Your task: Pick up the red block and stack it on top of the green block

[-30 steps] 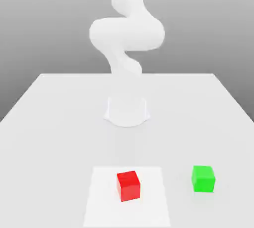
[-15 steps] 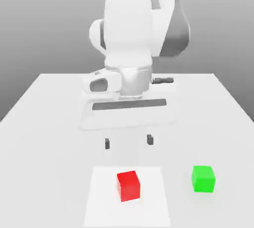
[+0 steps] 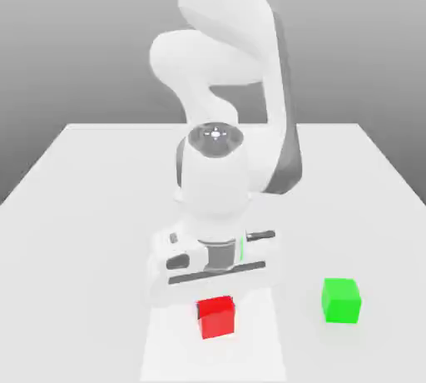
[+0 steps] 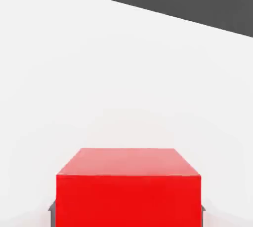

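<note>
Two blocks, one white arm, one pale table [image 3: 75, 231], per exterior view. Logged from the exterior view's left to its right. First, white square [image 3: 170, 348] on tabletop, partly beneath gripper [image 3: 216, 310]. Next, arm [image 3: 215, 177] reaching forward and down over the square, hand low, pointing downward. Directly below the hand: red block [image 3: 217, 321], on white square, upright, turned slightly relative to the square's edges. Grip state: parted to about block width, closed on red block, one dark fingertip [image 4: 53, 217] against each of two opposite sides, per hand view. No visible gap at either side. Last, well apart toward the exterior view's right: green block [image 3: 341, 301], upright on bare table, outside the white square, top face uncovered. Stacking: not yet done.
</note>
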You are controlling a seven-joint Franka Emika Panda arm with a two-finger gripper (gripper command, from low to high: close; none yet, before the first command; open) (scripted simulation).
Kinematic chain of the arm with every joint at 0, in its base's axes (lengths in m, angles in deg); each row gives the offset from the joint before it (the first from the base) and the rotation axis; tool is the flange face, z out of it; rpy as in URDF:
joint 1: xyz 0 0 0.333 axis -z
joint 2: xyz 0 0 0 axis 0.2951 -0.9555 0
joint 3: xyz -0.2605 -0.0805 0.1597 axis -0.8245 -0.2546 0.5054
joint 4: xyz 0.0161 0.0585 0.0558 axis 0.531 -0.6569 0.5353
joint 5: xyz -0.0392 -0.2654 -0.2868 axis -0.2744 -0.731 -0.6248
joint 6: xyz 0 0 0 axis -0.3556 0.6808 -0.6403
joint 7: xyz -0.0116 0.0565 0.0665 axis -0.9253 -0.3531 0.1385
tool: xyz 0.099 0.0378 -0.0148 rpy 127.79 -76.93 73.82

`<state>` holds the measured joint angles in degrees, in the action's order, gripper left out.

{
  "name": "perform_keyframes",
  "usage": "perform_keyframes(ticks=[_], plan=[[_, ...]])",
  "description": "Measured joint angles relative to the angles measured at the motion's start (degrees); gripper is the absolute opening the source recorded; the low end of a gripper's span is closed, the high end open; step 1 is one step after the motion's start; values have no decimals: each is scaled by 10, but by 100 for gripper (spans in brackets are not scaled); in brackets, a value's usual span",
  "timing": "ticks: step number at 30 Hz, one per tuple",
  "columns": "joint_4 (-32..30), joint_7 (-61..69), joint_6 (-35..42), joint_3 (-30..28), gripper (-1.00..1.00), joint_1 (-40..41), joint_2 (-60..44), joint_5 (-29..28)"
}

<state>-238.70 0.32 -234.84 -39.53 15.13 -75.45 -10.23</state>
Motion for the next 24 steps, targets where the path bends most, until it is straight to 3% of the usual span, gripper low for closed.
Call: perform_keyframes(ticks=[7,15,17,20,21,24], plan=[[-17,-11,99,-2,-100,-3,116,-13],[7,-167,177,91,-100,-196,170,-10],[11,-189,158,84,-100,-250,148,-18],[14,-204,105,61,-100,-232,91,-33],[15,-208,86,58,100,-233,71,-38],[15,-208,86,58,100,-233,71,-38]])
